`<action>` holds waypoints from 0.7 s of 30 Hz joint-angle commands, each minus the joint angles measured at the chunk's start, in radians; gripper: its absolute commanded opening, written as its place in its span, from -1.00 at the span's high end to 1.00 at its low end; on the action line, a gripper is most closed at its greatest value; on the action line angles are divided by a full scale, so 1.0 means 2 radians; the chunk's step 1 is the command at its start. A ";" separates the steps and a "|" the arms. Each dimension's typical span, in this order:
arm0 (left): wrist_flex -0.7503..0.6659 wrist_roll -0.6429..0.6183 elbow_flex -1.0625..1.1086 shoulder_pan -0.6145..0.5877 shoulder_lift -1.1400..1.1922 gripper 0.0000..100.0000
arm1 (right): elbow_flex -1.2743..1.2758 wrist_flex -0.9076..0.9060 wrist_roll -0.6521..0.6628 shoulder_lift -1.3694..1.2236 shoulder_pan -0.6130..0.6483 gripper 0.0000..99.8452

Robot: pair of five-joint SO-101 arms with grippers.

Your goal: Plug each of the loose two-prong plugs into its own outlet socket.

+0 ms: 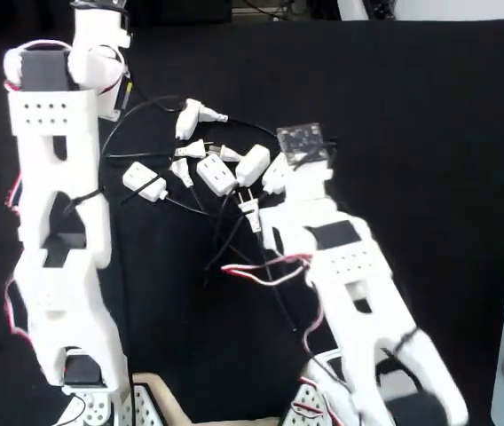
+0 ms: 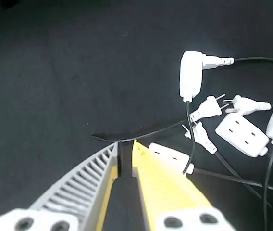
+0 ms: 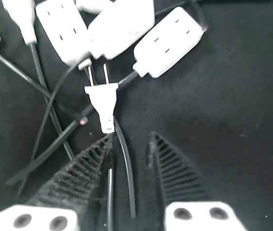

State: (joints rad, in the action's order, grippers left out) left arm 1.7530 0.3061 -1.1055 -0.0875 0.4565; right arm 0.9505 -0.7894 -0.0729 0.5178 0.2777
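On black cloth, white plug, two straight prongs.

Black cords crowd one side of the loose plug; cloth on the other lies bare.

White plugs and sockets with black cords lie in a bunch in the upper middle of the black worktop. The left arm stands tall at the left. The right arm leans in from the lower right, beside one loose plug
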 commanded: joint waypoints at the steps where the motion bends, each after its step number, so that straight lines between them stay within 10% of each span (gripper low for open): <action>1: 0.004 -0.005 0.077 0.000 -0.122 0.87 | -0.046 0.001 0.006 -0.052 0.012 0.71; 21: -0.193 -0.005 0.674 -0.003 -0.555 0.87 | -0.085 0.116 0.003 -0.199 0.043 0.73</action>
State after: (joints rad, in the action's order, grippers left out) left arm 1.5075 0.3061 0.0100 -0.0890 -0.4703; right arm 0.8370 -0.5946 -0.0729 0.1250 0.3529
